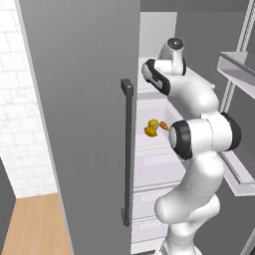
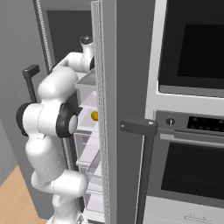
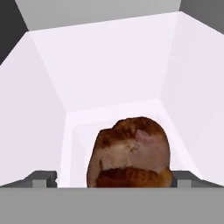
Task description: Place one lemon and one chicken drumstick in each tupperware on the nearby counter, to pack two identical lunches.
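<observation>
A white robot arm reaches deep into an open fridge, its claw spread wide on either side of a browned chicken drumstick. The two dark fingertips stand apart from the meat on its left and right, so nothing is gripped yet; the wide stance looks chosen to straddle the drumstick's thick end before closing. The drumstick lies on the pale floor of a white compartment, close in front of the hand, with bare walls beyond it.

On a lower shelf, two lemons sit together beside a small orange item, too small to identify; from the right side one lemon shows as a yellow spot between the shelves. The grey fridge door with its dark handle stands swung open on the left. A stack of ovens occupies the right of the fridge.

With the food sitting in the fridge, the packing appears to be at an early stage. The next move likely calls for closing squarely on the drumstick's rounded bulk, which could roll or slip from a shallow pinch.
</observation>
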You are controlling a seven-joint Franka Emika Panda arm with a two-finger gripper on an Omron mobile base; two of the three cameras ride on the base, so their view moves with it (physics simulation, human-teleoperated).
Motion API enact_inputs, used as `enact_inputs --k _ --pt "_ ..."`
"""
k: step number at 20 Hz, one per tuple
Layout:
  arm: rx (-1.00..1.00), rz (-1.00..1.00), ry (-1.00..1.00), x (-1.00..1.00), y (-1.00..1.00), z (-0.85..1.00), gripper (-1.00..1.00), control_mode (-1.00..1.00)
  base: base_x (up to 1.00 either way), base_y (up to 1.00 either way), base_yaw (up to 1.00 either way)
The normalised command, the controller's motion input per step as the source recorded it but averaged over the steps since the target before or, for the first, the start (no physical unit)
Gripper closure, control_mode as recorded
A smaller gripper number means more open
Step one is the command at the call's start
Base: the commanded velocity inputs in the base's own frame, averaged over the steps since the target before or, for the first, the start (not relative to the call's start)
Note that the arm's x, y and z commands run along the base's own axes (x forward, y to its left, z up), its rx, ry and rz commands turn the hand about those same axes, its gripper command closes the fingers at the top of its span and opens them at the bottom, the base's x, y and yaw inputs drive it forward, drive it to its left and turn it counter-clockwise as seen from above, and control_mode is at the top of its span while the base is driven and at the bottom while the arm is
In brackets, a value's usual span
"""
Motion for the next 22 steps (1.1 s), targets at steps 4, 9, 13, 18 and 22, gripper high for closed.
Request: enact_inputs --k 4,9,13,18,22 --pt "0.0 0.0 0.0 0.15 -0.03 -0.36 1.0 -1.0 0.0 0.0 0.0" --pt "0.0 0.0 -0.01 0.0 0.0 -0.34 1.0 -1.0 0.0 0.0 0.0" --pt "0.0 0.0 0.0 0.0 0.0 -0.04 1.0 -1.0 0.0 0.0 0.0" --pt "0.0 -0.05 0.0 -0.79 0.02 -0.08 1.0 -1.0 0.0 0.0 0.0" --pt "0.0 -0.01 0.0 -1.0 0.04 -0.15 1.0 -1.0 0.0 0.0 0.0"
